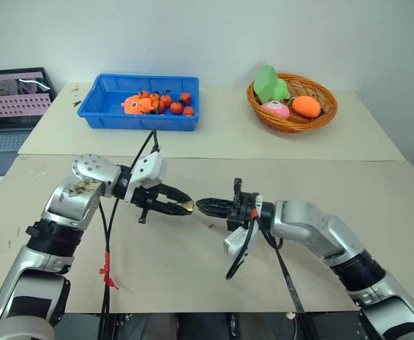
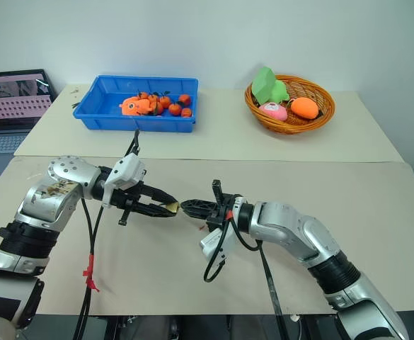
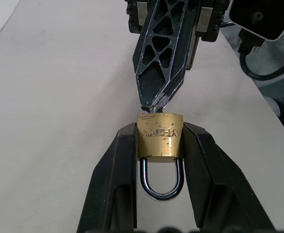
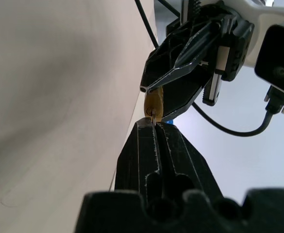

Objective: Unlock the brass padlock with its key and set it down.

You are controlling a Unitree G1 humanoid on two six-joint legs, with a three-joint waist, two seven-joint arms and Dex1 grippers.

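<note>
Padlock [image 3: 159, 136] sits clamped between our left gripper's [image 3: 159, 160] fingers above the table [image 1: 320, 184], shackle still shut. Our right gripper [image 4: 155, 130], fingers pressed together, pinches the key [image 3: 161, 103] at the keyhole. Risk as we judge it: twisting off-axis could slip the key out, or rotate the lock in our grip

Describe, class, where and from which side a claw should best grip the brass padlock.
Grip the brass padlock by its two flat side faces, coming from the shackle end, as the left claw does. That leaves the keyhole face free for the right claw.
</note>
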